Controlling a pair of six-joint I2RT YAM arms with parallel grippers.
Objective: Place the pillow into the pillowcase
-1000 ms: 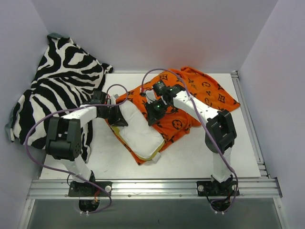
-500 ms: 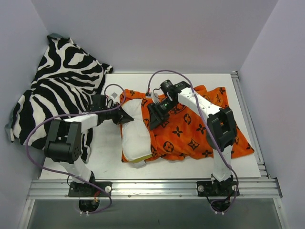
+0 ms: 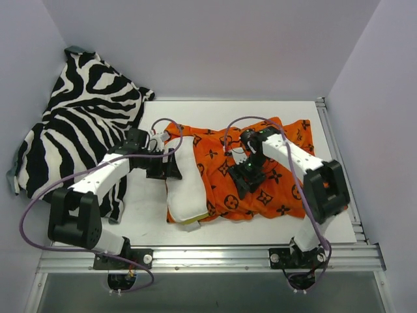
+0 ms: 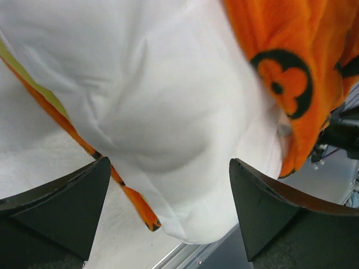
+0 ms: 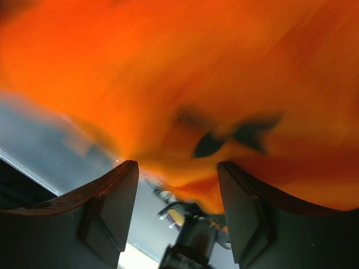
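The white pillow (image 3: pixel 186 188) lies left of the table's middle, its right part tucked inside the orange pillowcase (image 3: pixel 273 171), its left strip and near corner bare. My left gripper (image 3: pixel 172 168) is at the pillow's left edge with jaws wide open. In the left wrist view the pillow (image 4: pixel 168 101) bulges beyond the open left gripper (image 4: pixel 168 210), nothing pinched, and the pillowcase (image 4: pixel 291 50) covers the upper right. My right gripper (image 3: pixel 244 185) hovers over the pillowcase's middle. The right wrist view shows blurred pillowcase (image 5: pixel 213 73) past the open right gripper (image 5: pixel 177 193).
A black-and-white zebra-striped cloth (image 3: pixel 78 124) is heaped at the back left against the wall. A metal rail (image 3: pixel 208 257) runs along the near edge by the arm bases. Grey walls enclose the table on three sides.
Both grippers have opened and let go of the cloth. The right arm has swung right and nearer. The pillowcase now lies spread flatter over the pillow's right part.
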